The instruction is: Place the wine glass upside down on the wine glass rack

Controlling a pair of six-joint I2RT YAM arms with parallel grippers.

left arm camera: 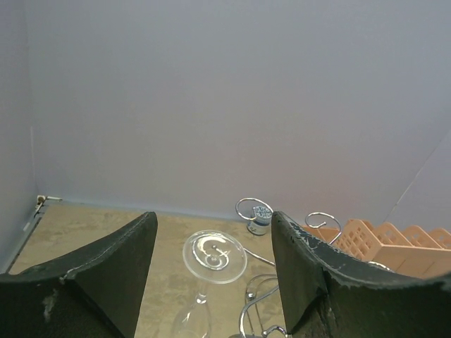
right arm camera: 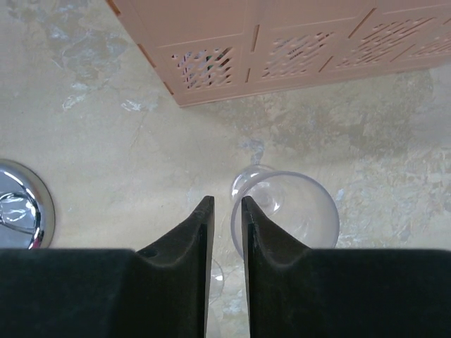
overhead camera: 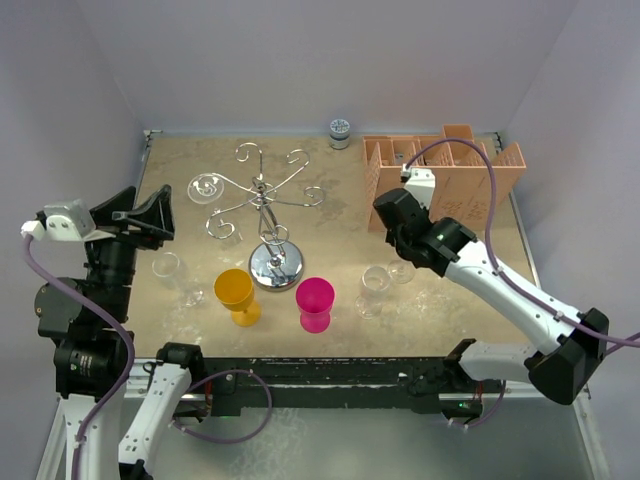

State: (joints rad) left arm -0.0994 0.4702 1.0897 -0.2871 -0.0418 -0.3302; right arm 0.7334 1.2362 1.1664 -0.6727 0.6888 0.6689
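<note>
Left gripper [left arm camera: 213, 217]: fingers spread wide and empty, aimed at the wine glass [left arm camera: 214, 256]. The glass hangs upside down, foot uppermost, from a left-hand scroll arm of the wine glass rack [overhead camera: 271, 262], apart from both fingers. Right gripper [right arm camera: 227, 201]: fingers drawn almost together, a narrow slit between them, over a second clear glass [right arm camera: 310, 211] standing on the table [right arm camera: 106, 141] near the orange-pink slotted box [right arm camera: 282, 42]; whether they pinch its rim cannot be told.
</note>
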